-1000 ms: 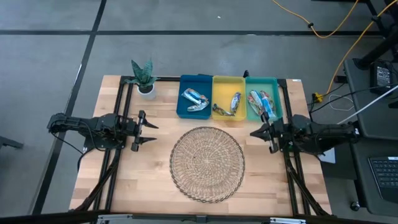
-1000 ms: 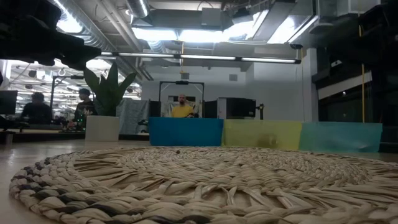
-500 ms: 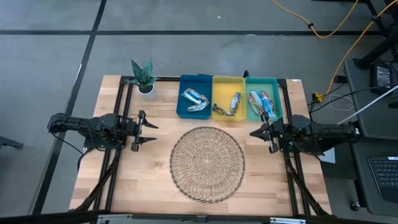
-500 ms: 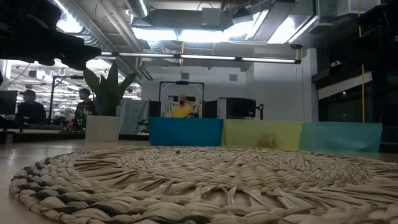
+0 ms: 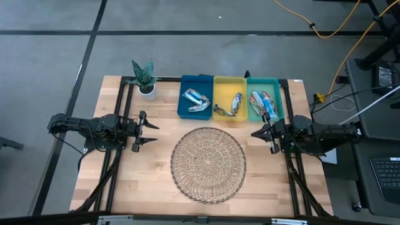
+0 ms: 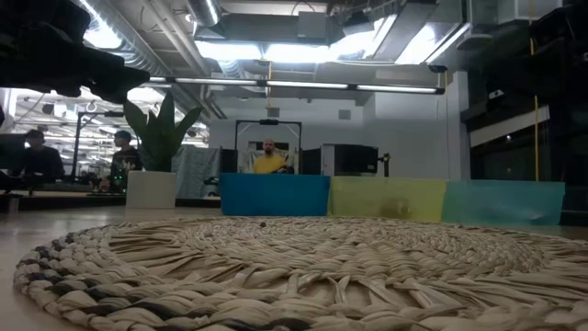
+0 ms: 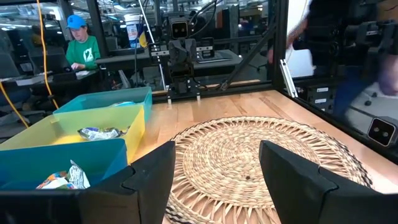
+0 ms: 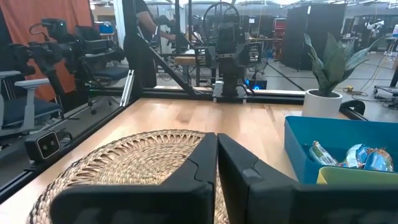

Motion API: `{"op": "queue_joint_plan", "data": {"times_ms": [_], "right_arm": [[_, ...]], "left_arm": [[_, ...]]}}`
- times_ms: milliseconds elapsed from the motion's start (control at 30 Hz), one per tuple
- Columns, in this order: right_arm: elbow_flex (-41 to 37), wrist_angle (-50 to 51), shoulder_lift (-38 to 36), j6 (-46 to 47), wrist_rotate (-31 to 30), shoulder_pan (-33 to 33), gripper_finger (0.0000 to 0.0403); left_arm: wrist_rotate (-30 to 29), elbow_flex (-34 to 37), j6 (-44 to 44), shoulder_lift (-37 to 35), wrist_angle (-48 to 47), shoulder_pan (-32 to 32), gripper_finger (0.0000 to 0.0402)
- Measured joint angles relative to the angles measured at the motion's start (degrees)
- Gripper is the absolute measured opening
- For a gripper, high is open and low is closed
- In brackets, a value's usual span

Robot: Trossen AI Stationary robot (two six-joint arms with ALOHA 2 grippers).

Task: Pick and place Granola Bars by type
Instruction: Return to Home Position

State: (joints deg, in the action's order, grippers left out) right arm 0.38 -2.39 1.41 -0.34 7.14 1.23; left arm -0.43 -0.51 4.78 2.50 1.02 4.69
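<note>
On the counter, nothing had shifted against the shots a second and half a second back. Both arms sat in the same parked pose, so the homing move looked finished. Left gripper (image 5: 155, 134) was at 9 o'clock of the wicker mat (image 5: 208, 164), jaws spread wide, empty. Right gripper (image 5: 254, 134) was at 3 o'clock, jaws closed on nothing. All Granola Bars (image 5: 195, 100) lay in the three trays at 12 o'clock: blue tray (image 5: 183, 87), yellow tray (image 5: 229, 79), teal tray (image 5: 262, 79). None were left on the mat, so sorting read as done. Only a person (image 6: 35, 154) in the room behind had drifted. No brand or wrapper text was legible.
</note>
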Motion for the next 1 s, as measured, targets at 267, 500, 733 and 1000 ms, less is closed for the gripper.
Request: {"op": "queue_joint_plan", "data": {"times_ms": [267,500,733,1000], "right_arm": [[0.0,0.0,0.0,0.1,-0.3,1.3,0.0018],[0.0,0.0,0.0,0.0,-0.3,1.4,0.0018],[0.0,0.0,0.0,0.0,-0.2,1.4,0.0018],[0.0,0.0,0.0,0.1,0.1,1.4,0.0018]], "left_arm": [[0.0,0.0,0.0,0.0,0.0,0.0,0.0226],[0.0,0.0,0.0,0.0,0.0,0.0,0.0226],[0.0,0.0,0.0,0.0,0.0,0.0,0.0226],[0.0,0.0,0.0,0.0,0.0,0.0,0.0226]]}}
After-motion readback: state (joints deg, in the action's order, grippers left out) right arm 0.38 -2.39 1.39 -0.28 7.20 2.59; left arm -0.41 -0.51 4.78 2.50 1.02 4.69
